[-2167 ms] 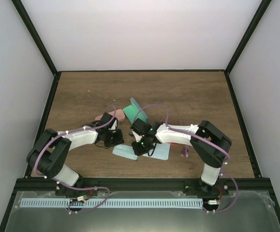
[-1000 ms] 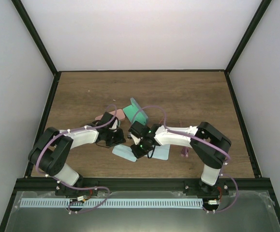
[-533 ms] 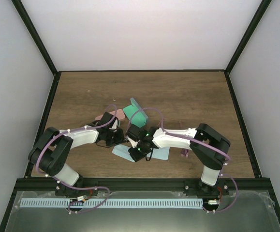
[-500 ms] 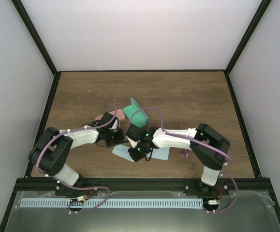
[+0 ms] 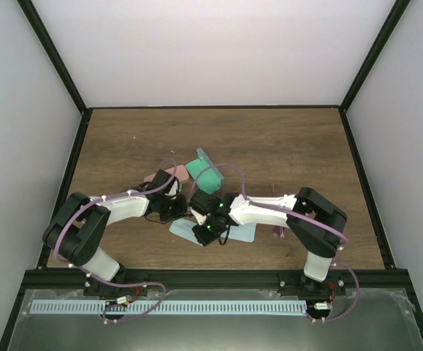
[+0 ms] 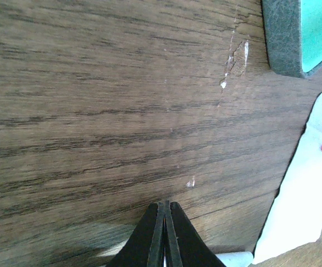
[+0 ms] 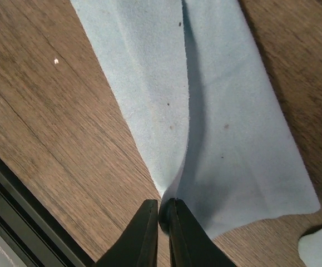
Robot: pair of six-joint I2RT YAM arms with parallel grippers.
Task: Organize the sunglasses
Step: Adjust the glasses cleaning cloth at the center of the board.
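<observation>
While the right hand (image 7: 162, 208) pinches the blue cloth (image 7: 216, 111), the pinkish-purple sunglasses (image 5: 278, 231) wait.
The left hand (image 6: 166, 207) is shut, empty. The pair lies toward the counter's (image 5: 284, 139) near right edge: light, slick, thin-armed, probably fragile; best taken by the frame front.

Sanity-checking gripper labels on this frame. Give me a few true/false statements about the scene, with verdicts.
1. The left gripper is shut and holds nothing. True.
2. The right gripper is wide open over bare wood. False: its fingers are nearly together, pinching a fold of the blue cloth.
3. The green-lined case is closed. False: it lies open with the lining showing.
4. In the top view, the pink case lies left of the green-lined case. True.
</observation>
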